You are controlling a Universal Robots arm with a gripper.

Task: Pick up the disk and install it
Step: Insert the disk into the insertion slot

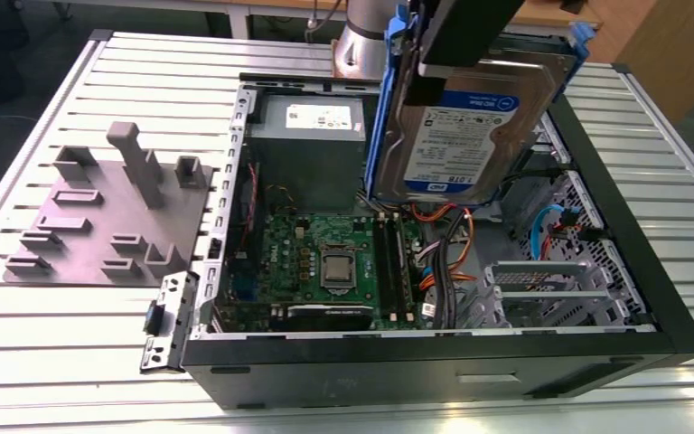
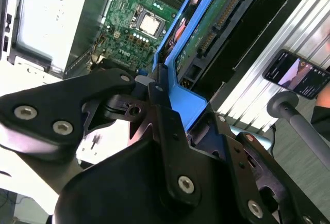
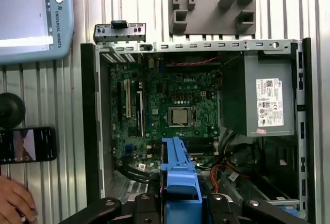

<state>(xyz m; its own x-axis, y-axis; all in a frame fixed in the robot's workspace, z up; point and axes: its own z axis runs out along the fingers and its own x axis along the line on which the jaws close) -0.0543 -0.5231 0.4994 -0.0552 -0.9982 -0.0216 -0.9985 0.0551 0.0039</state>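
Landmark: the open case (image 1: 636,298), lying on its side on the slatted table (image 1: 70,344), and everything here is placed off it.

Rack: off the case's open edge, toward the exterior view's left, sits the grey rack (image 1: 106,217) of slots and posts. Nothing stands in it that I can make out.

Bracket: a small metal bracket (image 1: 164,325) lies just outside the case's near corner, touching the table.

Board: deep in the case, the green board (image 1: 329,262) with its bare processor (image 1: 337,268) at the middle, fully exposed and well below the load.

Supply: the grey supply box (image 1: 311,122) fills the case's far corner, beside the board.

Disk: here's the action! The disk (image 1: 462,127) hangs above the case's interior, on edge, label facing the exterior camera, blue rails (image 1: 383,136) framing it. Held upright like this, I'd judge, so it can drop past the cables (image 1: 444,244) toward a bay.

Gripper: the gripper (image 2: 167,97) has its jaws pinching the blue rail's top end, seen in both wrist views; the grip looks firm.

Bay: the metal cage (image 1: 540,280) sits low in the case, toward the exterior view's right of the cables, disk not yet in it.

Bystander: beyond the case wall, a hand (image 3: 15,198) and a phone (image 3: 28,144).
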